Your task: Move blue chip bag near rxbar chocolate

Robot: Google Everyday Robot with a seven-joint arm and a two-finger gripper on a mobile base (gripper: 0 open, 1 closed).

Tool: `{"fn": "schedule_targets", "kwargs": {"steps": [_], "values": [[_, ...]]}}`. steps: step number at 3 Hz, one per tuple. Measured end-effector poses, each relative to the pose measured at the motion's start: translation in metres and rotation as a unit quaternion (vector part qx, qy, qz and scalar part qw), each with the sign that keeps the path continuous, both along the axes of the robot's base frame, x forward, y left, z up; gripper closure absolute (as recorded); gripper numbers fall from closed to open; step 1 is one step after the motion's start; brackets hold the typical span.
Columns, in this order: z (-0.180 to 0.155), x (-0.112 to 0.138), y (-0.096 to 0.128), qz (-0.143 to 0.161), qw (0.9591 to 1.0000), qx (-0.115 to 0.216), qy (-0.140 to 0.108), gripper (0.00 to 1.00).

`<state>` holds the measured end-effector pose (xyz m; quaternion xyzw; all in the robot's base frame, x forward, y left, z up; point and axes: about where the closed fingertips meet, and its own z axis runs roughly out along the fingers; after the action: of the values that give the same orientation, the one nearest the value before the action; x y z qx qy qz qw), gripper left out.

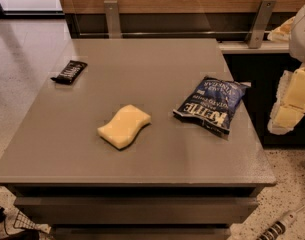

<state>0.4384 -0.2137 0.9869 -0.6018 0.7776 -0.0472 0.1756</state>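
The blue chip bag [211,105] lies flat on the grey table [142,59], near its right edge, with white "KETTLE" lettering facing up. The rxbar chocolate [69,71], a slim black wrapper, lies near the table's far left edge, well apart from the bag. My gripper [288,106], white with pale yellow parts, hangs at the right edge of the view, beyond the table's right side and to the right of the bag. It touches nothing on the table.
A pale yellow wavy sponge [124,126] lies mid-table between the bar and the bag. A wood-panelled wall with two metal brackets [112,18] runs behind the table. A dark cabinet [262,84] stands at the right. Speckled floor surrounds the table.
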Motion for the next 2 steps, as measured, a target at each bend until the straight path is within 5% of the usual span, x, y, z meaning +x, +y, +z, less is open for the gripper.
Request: {"fn": "schedule_targets", "kwargs": {"steps": [1, 2], "values": [[0.001, 0.001, 0.0, 0.001, 1.0, 0.001, -0.002, 0.0], [-0.007, 0.032, 0.007, 0.032, 0.9995, 0.003, -0.009, 0.0]]}}
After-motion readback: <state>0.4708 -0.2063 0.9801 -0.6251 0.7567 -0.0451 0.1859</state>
